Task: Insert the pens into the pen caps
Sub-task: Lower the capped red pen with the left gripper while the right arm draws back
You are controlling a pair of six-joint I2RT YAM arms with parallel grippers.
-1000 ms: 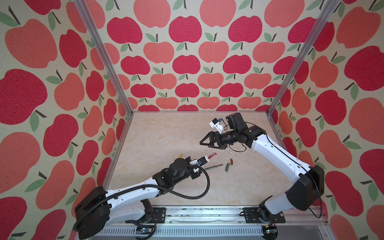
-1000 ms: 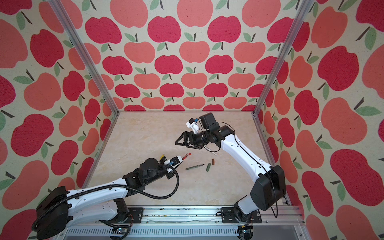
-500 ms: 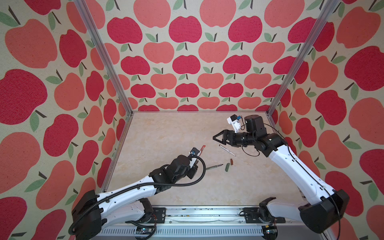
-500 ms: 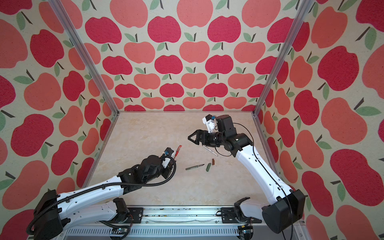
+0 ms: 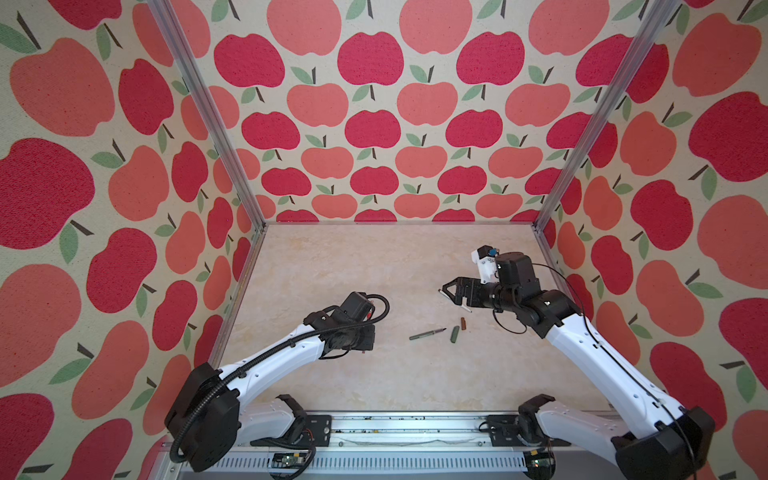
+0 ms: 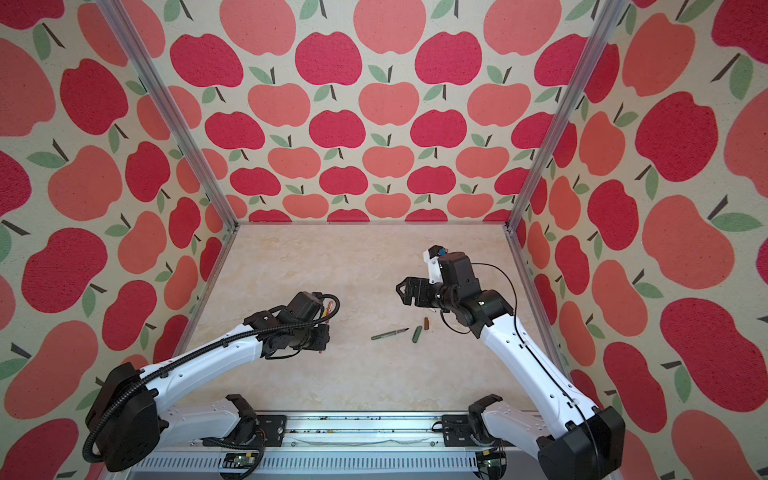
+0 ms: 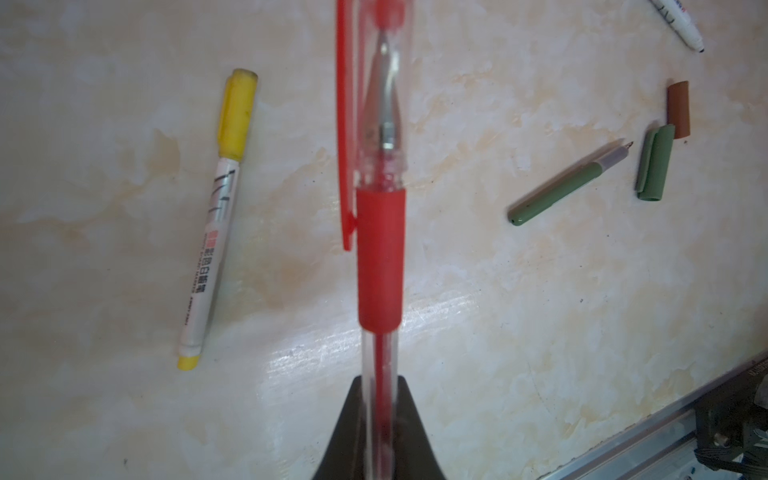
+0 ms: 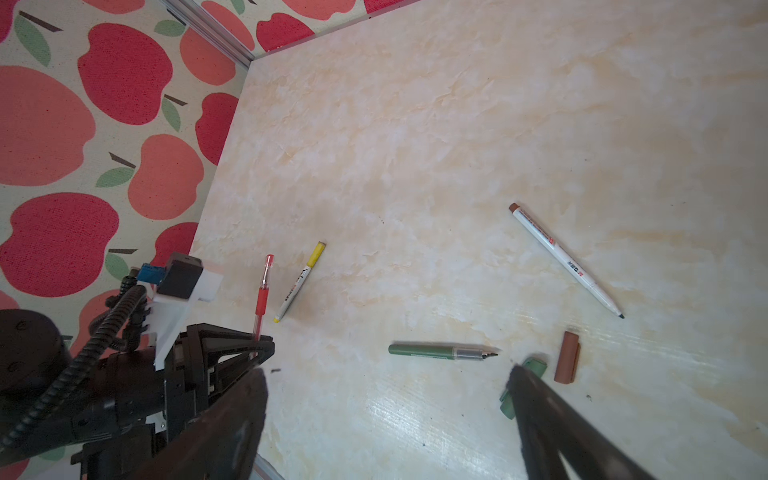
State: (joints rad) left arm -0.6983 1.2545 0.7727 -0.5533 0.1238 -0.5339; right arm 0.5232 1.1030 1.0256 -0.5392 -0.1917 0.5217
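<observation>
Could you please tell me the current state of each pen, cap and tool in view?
left tool: shut on the red pen
right tool: open, empty
red pen: capped, held
yellow marker: capped, lying flat
green pen: uncapped, lying flat
green cap: off, lying by the green pen's tip
brown cap: off, lying beside the green cap
white marker: uncapped, lying flat

On the table (image 5: 353,257), a pen (image 5: 427,333) lies just left of a cap (image 5: 455,334).
</observation>
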